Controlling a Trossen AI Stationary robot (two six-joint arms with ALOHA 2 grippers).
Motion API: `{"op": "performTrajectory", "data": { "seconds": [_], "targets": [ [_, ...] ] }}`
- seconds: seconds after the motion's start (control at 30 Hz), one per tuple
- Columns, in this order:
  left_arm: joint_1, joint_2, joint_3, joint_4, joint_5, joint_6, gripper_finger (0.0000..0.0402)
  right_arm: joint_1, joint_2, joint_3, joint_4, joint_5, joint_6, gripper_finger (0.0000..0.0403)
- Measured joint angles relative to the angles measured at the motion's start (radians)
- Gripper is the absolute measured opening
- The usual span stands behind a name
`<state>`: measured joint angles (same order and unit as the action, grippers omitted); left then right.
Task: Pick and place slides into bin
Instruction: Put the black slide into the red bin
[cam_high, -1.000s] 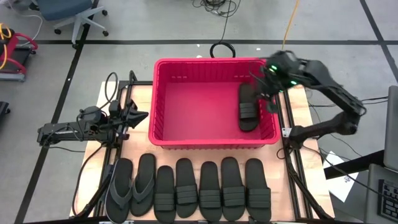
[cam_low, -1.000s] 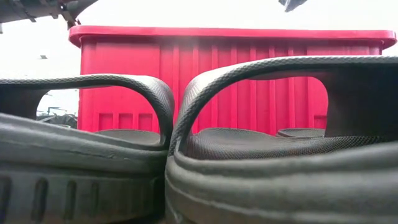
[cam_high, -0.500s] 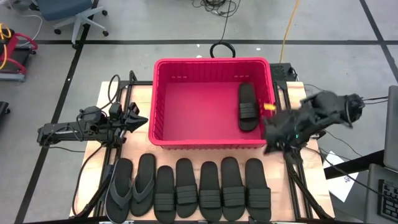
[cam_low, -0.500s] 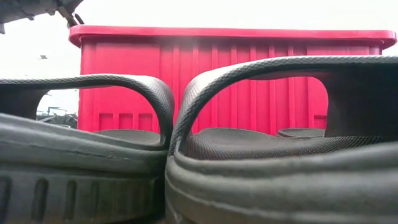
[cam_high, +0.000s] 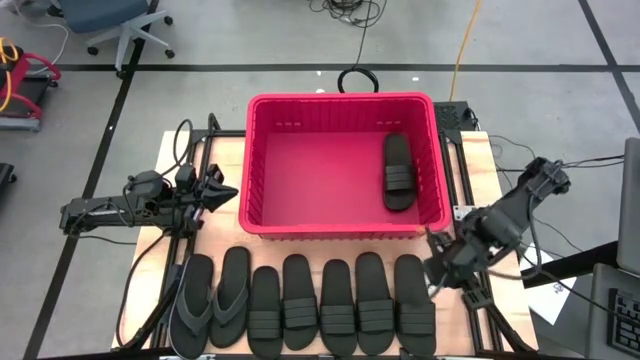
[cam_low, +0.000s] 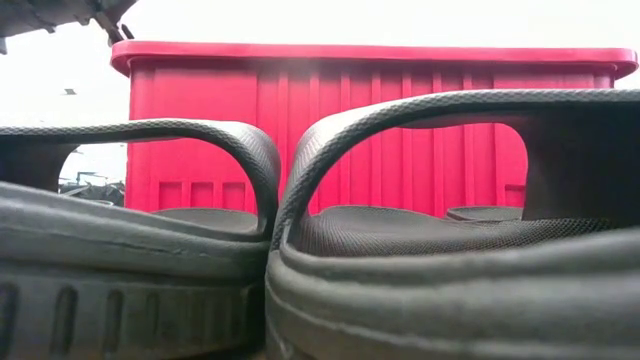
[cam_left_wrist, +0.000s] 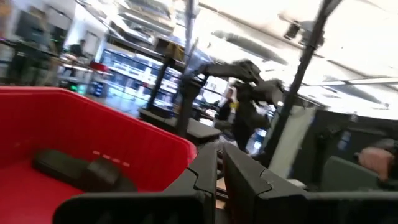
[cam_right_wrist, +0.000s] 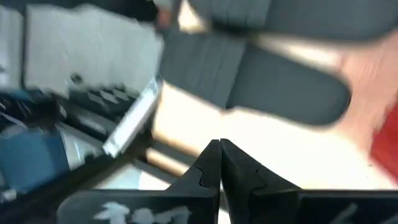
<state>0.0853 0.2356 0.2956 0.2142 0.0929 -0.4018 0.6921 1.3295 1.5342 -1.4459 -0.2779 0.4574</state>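
The red bin (cam_high: 340, 212) stands in the middle of the table, with one black slide (cam_high: 398, 172) lying flat on its floor at the right. Along the table's near edge lies a row of slides: two thong flip-flops (cam_high: 212, 298) at the left and several band slides (cam_high: 337, 305) beside them, soles down. My right gripper (cam_high: 434, 272) is shut and empty, pointing steeply down just right of the rightmost slide (cam_high: 414, 305), which also shows blurred in the right wrist view (cam_right_wrist: 280, 81). My left gripper (cam_high: 228, 190) waits shut, left of the bin.
Black frame rails (cam_high: 470, 230) run along both sides of the table. A loop of black cable shows beyond the bin's far side. In the low view the slides (cam_low: 450, 250) fill the foreground in front of the bin's wall (cam_low: 370, 120).
My right gripper has swung from over the bin's far right corner toward the table's near edge, past the bin's right wall, and sunk lower. It has tipped to point more steeply down and stayed shut. The slide in the bin lies still.
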Motion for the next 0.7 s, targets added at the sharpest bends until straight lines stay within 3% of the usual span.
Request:
{"op": "performTrajectory", "data": {
  "seconds": [0.17, 0.4, 0.7],
  "targets": [
    [0.000, 0.000, 0.000, 0.000, -0.128, -0.012, 0.0026, 0.112, -0.070, -0.115, 0.120, 0.004, 0.062, 0.0000],
    [0.000, 0.000, 0.000, 0.000, -0.245, -0.030, 0.0026, 0.341, -0.080, -0.180, 0.334, 0.096, 0.104, 0.0000],
    [0.000, 0.000, 0.000, 0.000, -0.263, -0.037, 0.0026, 0.424, -0.080, -0.350, 0.790, 0.082, 0.428, 0.0000]
  ]
}}
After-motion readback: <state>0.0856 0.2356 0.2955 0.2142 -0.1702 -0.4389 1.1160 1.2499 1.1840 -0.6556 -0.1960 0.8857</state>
